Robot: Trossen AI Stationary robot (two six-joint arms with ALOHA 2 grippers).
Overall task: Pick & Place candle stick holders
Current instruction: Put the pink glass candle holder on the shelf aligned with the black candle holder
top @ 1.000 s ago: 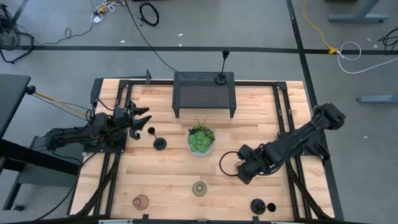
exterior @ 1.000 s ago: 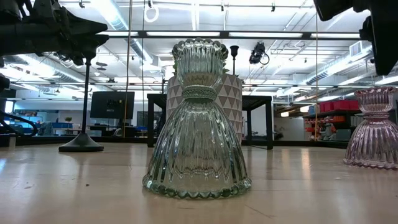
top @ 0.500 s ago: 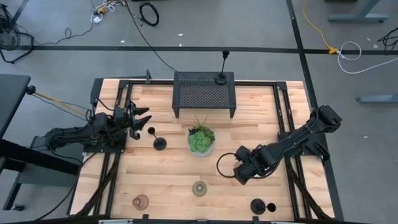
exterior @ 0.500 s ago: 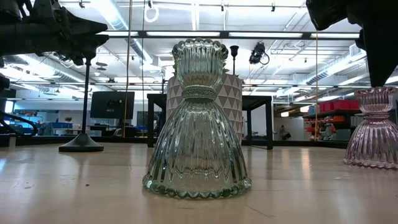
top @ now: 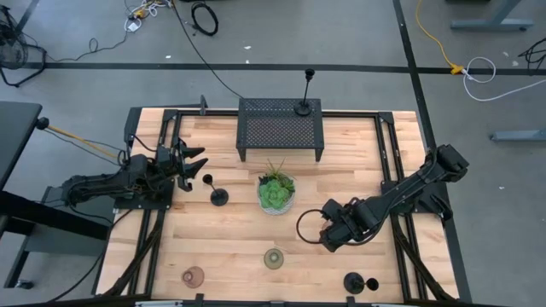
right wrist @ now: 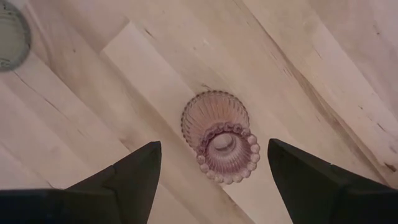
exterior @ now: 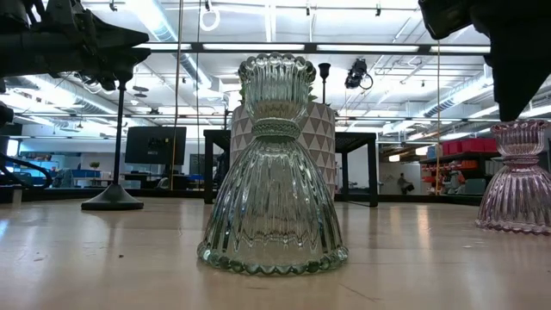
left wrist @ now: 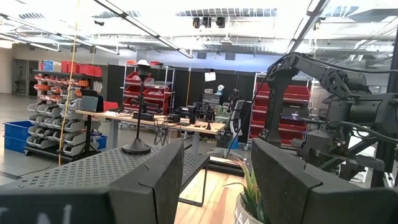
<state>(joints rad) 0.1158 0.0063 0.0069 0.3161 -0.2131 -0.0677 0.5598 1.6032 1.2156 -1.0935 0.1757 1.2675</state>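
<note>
left gripper waits near the tabletop's left edge, jaws apart, holding nothing, beside a black holder; right gripper right of centre, jaws wide and empty, directly over a pink glass cup; judgement: descend plumb, straddle the fluted rim evenly, then close gently.

A ribbed greenish glass cup and a ribbed pink glass cup stand on the pale wooden surface. The rack is black mesh; the plant is green.
</note>
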